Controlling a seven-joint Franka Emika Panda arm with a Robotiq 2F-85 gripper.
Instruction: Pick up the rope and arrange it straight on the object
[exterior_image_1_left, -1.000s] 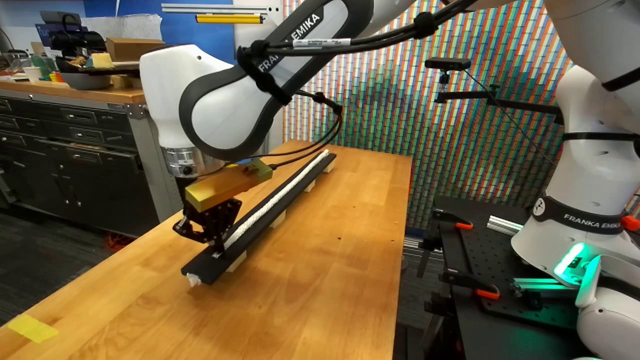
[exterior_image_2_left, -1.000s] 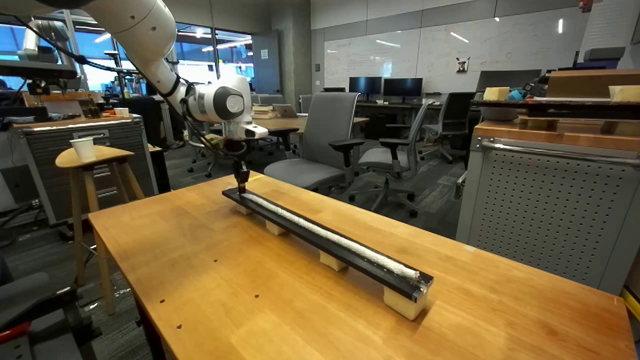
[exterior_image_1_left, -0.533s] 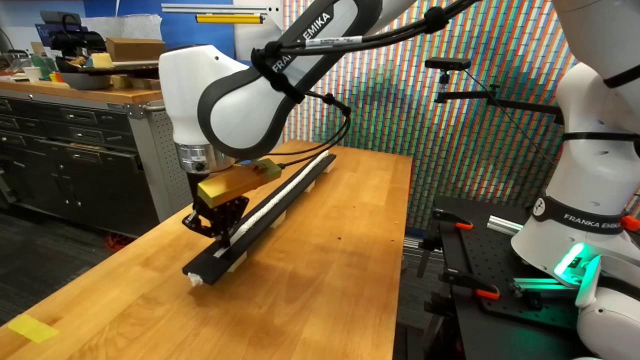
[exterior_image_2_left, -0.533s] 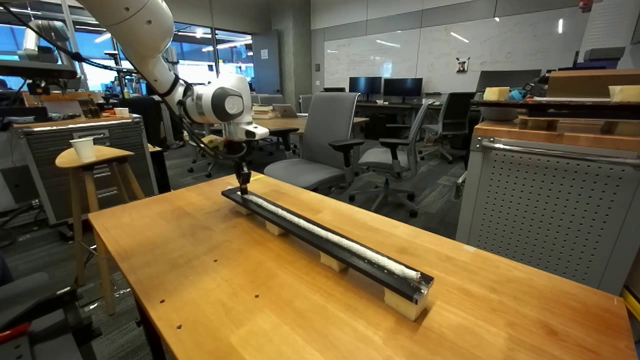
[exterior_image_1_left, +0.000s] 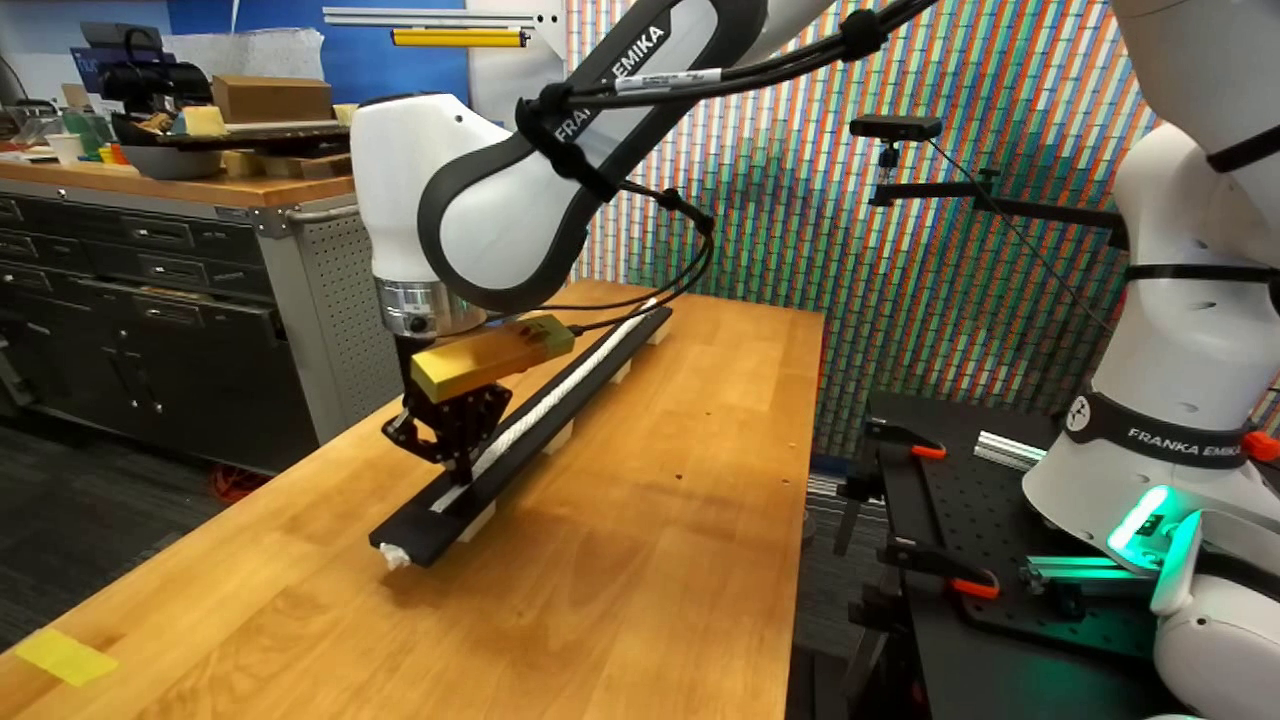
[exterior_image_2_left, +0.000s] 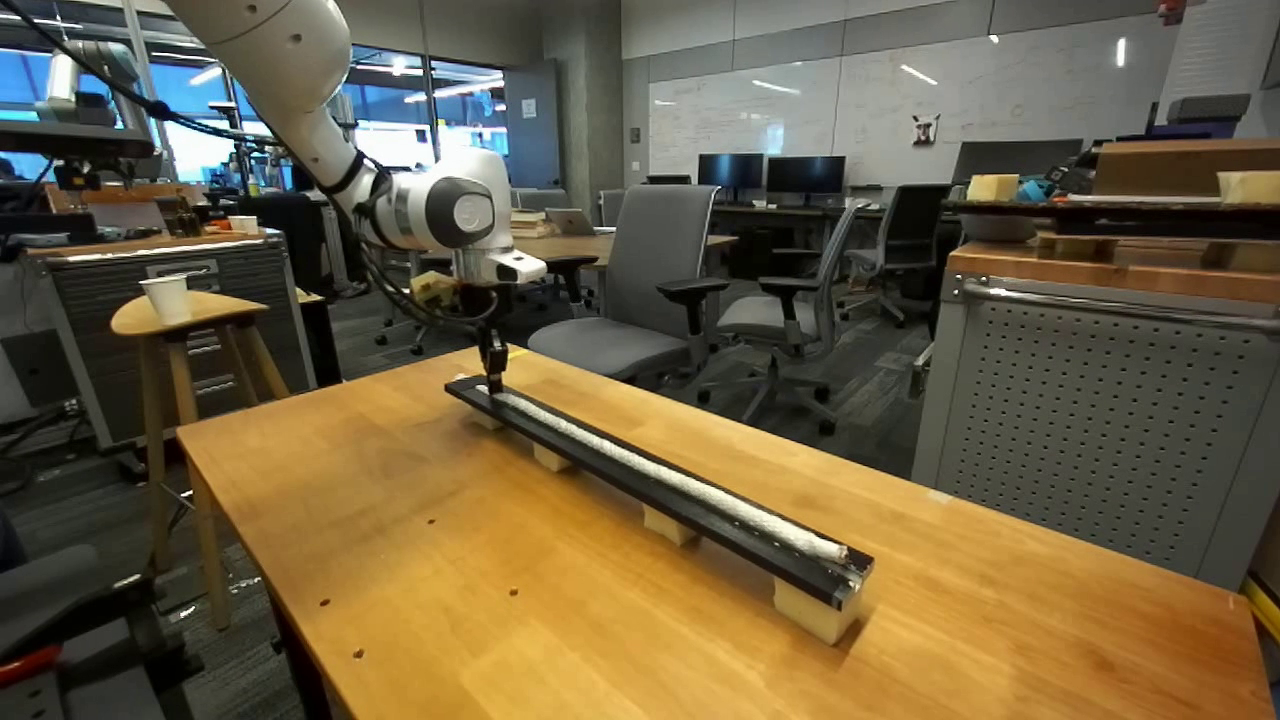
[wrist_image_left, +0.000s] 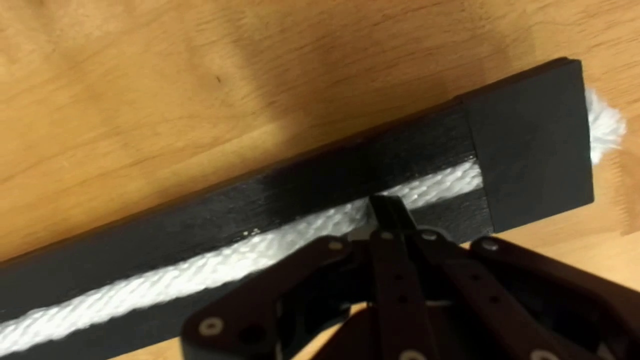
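The white rope lies nearly straight along the top of the long black bar, as both exterior views show. In the wrist view the rope runs under a black end section of the bar, and a frayed white tuft sticks out past that end. My gripper is shut, its fingertips together on or just over the rope near this end. The fingers hide a short piece of rope. In an exterior view the gripper stands upright over the bar's far end.
Several wooden blocks hold the bar above the wooden table. Yellow tape lies on the table. A grey chair stands by the table edge, and a workbench stands behind it.
The shut gripper has moved along the rope, away from the bar's tufted end, leaving more rope showing behind it. The bar has shifted slightly in the same direction.
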